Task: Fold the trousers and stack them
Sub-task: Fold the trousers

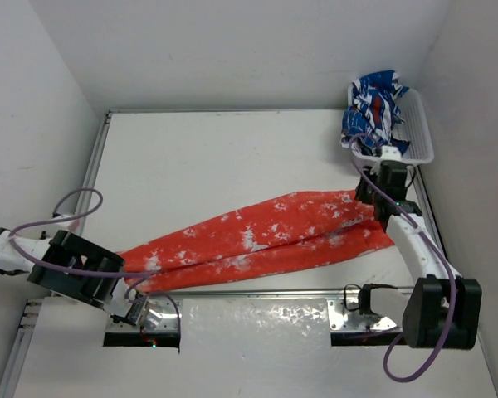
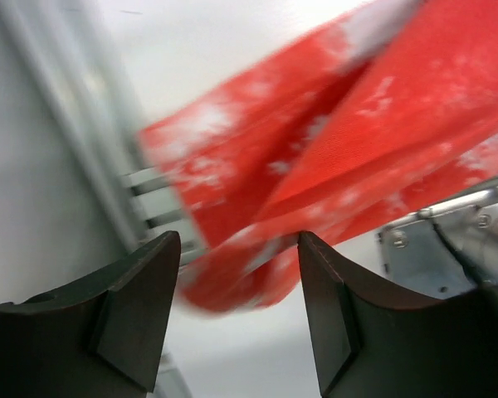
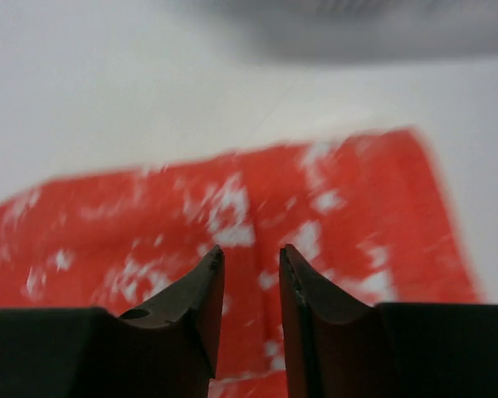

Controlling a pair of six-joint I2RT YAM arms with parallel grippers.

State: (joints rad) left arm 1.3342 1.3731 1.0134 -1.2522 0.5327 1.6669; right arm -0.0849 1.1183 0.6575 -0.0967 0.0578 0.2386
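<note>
The red-orange trousers (image 1: 266,236) with white speckles lie flat on the white table, slanting from near left to far right, the two legs side by side. My left gripper (image 1: 135,292) is open at the leg ends. In the left wrist view the leg ends (image 2: 357,141) lie just beyond its fingertips (image 2: 236,240), with nothing between the jaws. My right gripper (image 1: 370,204) hovers over the waist end. In the right wrist view its jaws (image 3: 251,253) stand a narrow gap apart above the fabric (image 3: 232,199), holding nothing.
A white basket (image 1: 423,141) at the far right corner holds a blue, white and red patterned garment (image 1: 373,108). Metal mounting plates (image 1: 153,319) sit at the near edge under each arm base. A raised rail (image 1: 95,157) runs along the table's left side.
</note>
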